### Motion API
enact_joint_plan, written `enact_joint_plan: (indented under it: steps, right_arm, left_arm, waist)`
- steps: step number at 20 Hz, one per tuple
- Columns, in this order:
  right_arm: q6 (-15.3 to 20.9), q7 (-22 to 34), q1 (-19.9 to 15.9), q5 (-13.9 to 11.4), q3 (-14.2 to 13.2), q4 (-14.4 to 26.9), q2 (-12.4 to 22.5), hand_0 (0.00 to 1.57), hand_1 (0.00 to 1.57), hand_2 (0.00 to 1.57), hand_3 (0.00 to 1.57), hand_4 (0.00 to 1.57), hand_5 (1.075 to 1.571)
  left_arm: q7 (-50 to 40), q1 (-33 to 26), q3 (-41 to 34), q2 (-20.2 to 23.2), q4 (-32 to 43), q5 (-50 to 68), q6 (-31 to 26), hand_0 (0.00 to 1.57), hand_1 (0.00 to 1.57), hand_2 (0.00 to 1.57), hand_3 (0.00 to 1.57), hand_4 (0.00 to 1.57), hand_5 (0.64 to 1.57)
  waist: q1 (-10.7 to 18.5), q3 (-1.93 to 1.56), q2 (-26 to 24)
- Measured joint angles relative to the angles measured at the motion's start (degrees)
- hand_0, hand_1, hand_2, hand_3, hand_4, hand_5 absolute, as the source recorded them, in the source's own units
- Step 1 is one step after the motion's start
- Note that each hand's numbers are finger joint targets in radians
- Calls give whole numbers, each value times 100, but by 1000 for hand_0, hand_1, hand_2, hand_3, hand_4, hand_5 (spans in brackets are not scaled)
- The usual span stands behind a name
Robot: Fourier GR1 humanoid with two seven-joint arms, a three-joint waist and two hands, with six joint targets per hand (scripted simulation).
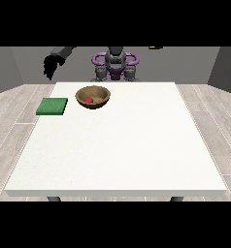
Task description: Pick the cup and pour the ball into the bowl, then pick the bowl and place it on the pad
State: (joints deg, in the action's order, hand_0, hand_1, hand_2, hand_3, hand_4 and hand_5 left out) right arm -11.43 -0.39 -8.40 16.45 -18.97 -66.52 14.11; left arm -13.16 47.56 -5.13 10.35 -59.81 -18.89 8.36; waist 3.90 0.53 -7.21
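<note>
A brown wooden bowl [92,96] stands on the white table [122,145] near its far edge, left of the middle. A red ball [88,100] lies inside the bowl. A flat green pad [52,106] lies at the table's left edge, left of the bowl. The hand at the view's left [50,66] hangs raised in the air beyond the table's far left corner, well above and apart from the pad and bowl, its fingers pointing down and holding nothing. A sliver of the yellow cup shows at the view's top edge, right of the middle. No hand shows at the view's right.
The robot's torso [115,65] stands behind the table's far edge. Wooden floor surrounds the table on both sides.
</note>
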Motion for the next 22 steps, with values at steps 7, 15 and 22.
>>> enact_joint_plan:
  steps: [7,15,22]
  right_arm:
    - [469,-654,64,-236,113,193,-600,0,0,0,0,741,1567]
    - [588,-1381,-293,-365,197,1035,-862,0,0,0,0,582,1558]
    - [522,-1960,-713,-416,229,1914,-859,0,0,0,0,514,1552]
  left_arm:
    - [475,-53,-1209,836,-132,1744,-1569,0,0,0,0,1046,1555]
    - [433,-352,-1722,1579,-310,2551,-2424,0,0,0,0,1001,1542]
    - [316,-593,-1923,1981,-590,2927,-2596,0,0,0,0,1018,1538]
  waist:
    - [361,-41,582]
    - [323,-54,954]
    - [197,-57,1192]
